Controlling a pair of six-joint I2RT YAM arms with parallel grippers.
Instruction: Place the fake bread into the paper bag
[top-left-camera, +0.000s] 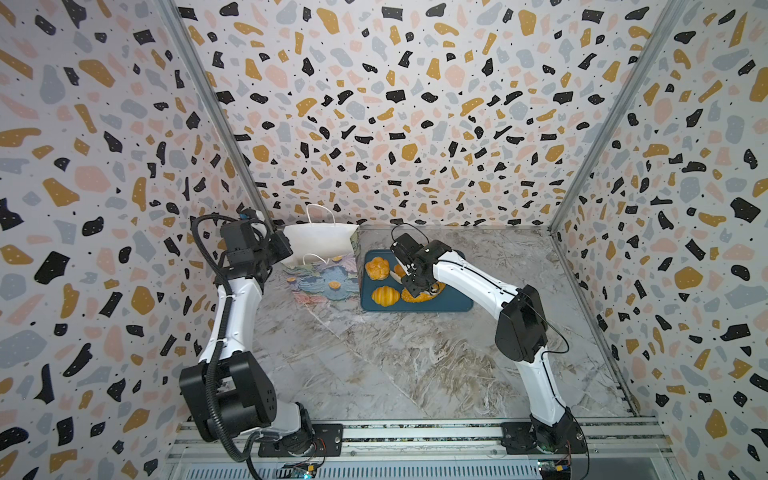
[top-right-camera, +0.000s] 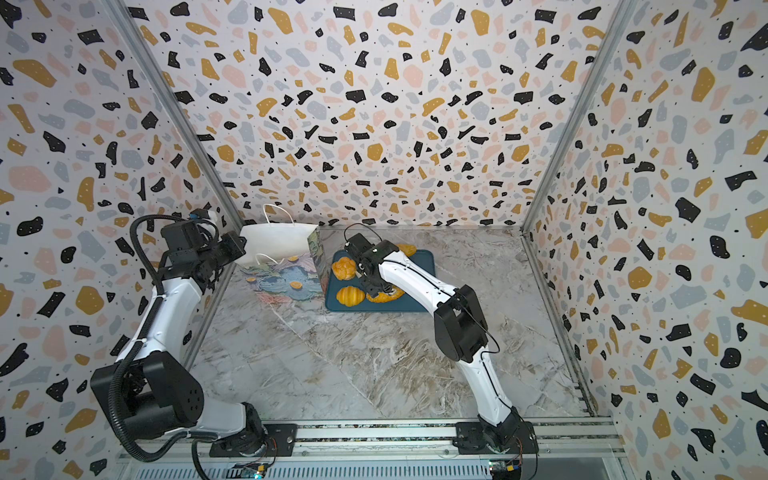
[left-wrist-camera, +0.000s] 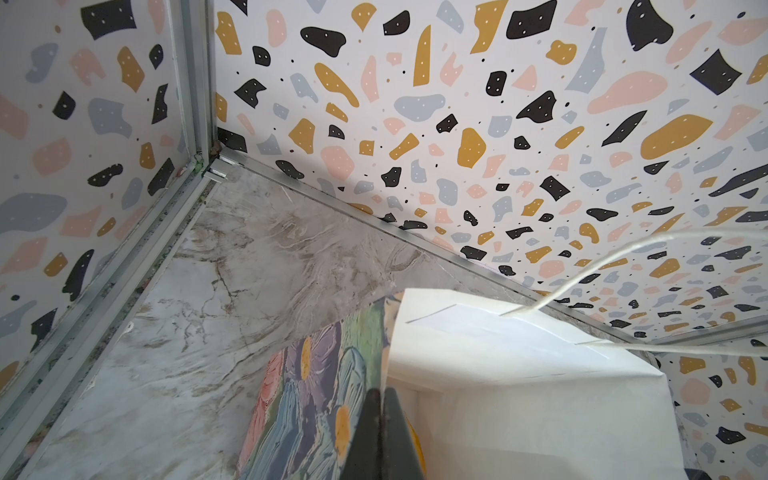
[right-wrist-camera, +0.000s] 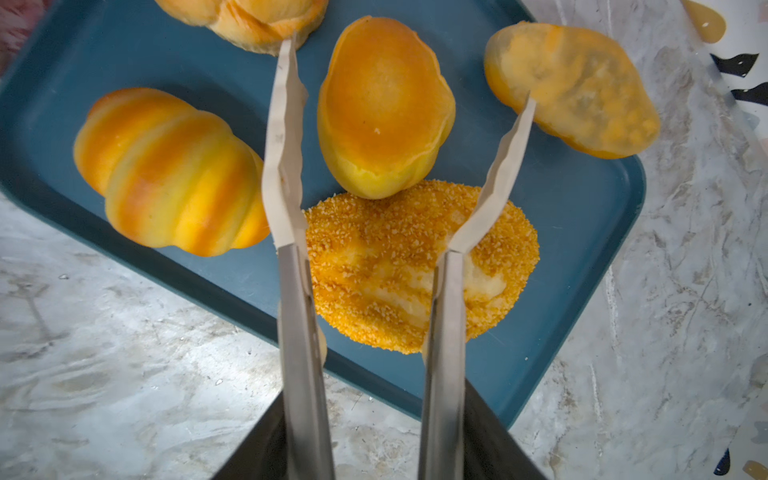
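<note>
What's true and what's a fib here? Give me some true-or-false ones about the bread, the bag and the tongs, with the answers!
1. The tray is blue. True.
2. The left jaws are wide open. False: they are shut on the edge of the bag.
3. The right jaws hold metal tongs. True.
4. The tongs are shut tight. False: their tips stand apart, and a smooth bun shows between them.
5. A crumbed loaf lies on the tray. True.
</note>
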